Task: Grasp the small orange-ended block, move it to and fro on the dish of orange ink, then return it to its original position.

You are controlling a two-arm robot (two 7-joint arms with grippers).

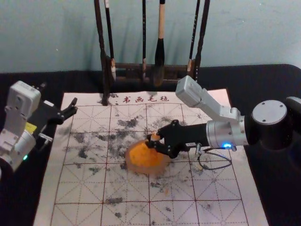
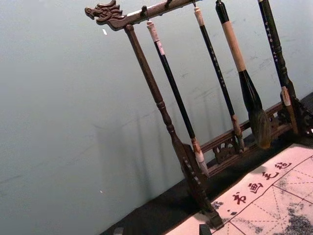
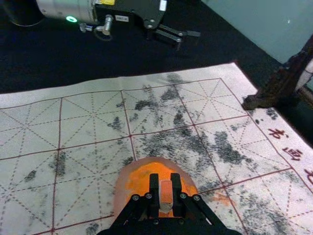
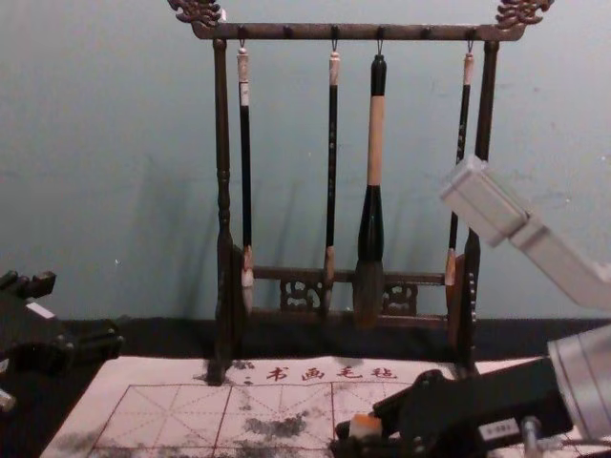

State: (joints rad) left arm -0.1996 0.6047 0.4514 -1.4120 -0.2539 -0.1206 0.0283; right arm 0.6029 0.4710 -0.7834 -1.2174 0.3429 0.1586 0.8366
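Spread over a black-covered worktop [image 1: 283,188], a gridded, ink-stained mat [image 1: 216,188]. Standing at the mat's far edge, a wooden brush rack [image 4: 286,32]. Parked by its far-left corner, fingers apart, the left gripper [image 1: 74,106]. Reaching in across the right edge toward the middle, the right gripper [image 1: 154,139]. Below it, a dish [image 3: 120,198] of orange ink [image 3: 142,178]. Pinched between the right fingers, above the dish, the small orange-ended block [image 3: 166,192].

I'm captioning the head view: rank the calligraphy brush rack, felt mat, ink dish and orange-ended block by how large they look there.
1. Felt mat
2. Brush rack, cut off at the top
3. Ink dish
4. Orange-ended block, partly hidden by the right end effector
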